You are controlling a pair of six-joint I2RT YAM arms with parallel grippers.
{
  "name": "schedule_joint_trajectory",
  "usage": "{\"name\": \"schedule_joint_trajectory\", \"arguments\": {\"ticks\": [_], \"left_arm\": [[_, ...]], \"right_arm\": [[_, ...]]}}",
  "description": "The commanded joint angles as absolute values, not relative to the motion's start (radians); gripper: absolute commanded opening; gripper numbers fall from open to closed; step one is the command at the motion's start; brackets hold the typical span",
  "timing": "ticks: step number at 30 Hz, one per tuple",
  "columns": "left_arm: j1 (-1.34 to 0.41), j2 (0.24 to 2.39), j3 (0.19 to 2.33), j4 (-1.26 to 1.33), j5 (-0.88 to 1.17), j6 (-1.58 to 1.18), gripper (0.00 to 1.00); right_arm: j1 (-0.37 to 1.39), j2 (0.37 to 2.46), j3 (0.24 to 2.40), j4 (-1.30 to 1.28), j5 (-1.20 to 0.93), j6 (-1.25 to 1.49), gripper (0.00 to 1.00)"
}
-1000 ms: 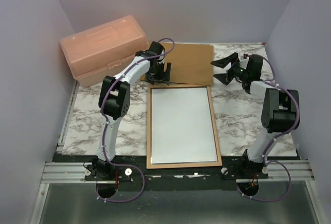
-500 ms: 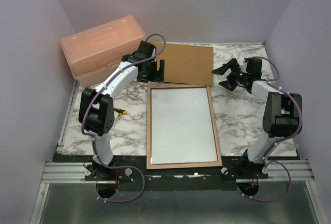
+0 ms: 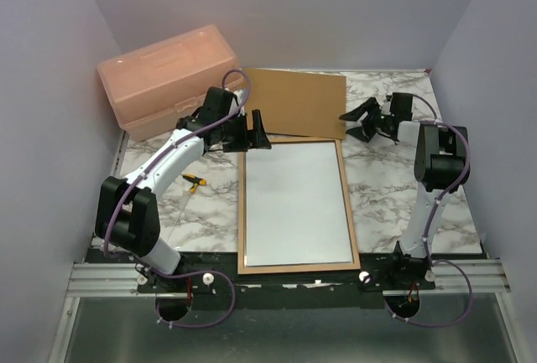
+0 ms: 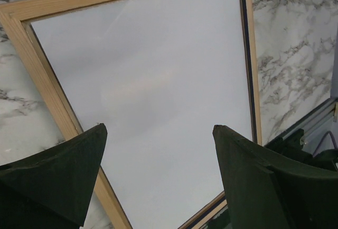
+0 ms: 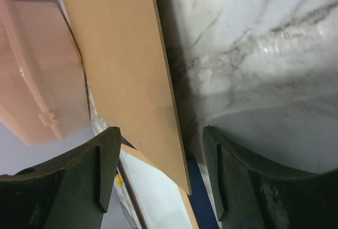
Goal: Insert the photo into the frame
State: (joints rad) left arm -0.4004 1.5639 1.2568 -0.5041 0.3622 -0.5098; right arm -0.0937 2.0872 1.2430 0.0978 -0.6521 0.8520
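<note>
You are looking at a white marble-patterned table that is carrying four things. The frame is lying flat in the middle, light wood face up, its long sides running from near to far and its pale pane filling the inside. A brown backing board is lying flat at the far centre, its near edge meeting the frame's far edge. A peach plastic box is sitting closed at the far left corner. A small yellow-and-black object is lying left of the frame, apart from it.
</note>
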Motion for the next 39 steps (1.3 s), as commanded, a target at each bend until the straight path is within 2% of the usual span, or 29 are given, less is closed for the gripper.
{"name": "schedule_joint_trajectory", "arguments": {"ticks": [1,10,15,17,22,26,39], "left_arm": [[-0.393,1.514,1.185,-0.386,0.506,-0.569,0.85],[-0.393,1.513,1.132,-0.319,0.577,-0.589,0.85],[-0.393,1.501,1.122,-0.276,0.625,-0.616,0.85],[-0.393,1.486,1.116,-0.278,0.621,-0.614,0.84],[-0.393,1.435,1.101,-0.320,0.593,-0.598,0.85],[-0.393,1.373,1.080,-0.357,0.564,-0.591,0.85],[-0.393,1.133,1.001,-0.479,0.471,-0.586,0.85]], "right_arm": [[-0.098,2.175,1.295,0.184,-0.692,0.888,0.68],[-0.080,2.313,1.415,0.294,-0.758,0.967,0.42],[-0.072,2.307,1.400,0.375,-0.802,1.013,0.10],[-0.071,2.279,1.384,0.387,-0.804,1.018,0.02],[-0.072,2.143,1.336,0.385,-0.800,1.010,0.00],[-0.071,1.975,1.324,0.284,-0.757,0.953,0.00],[-0.071,1.430,1.517,-0.313,-0.521,0.523,0.00]]}}
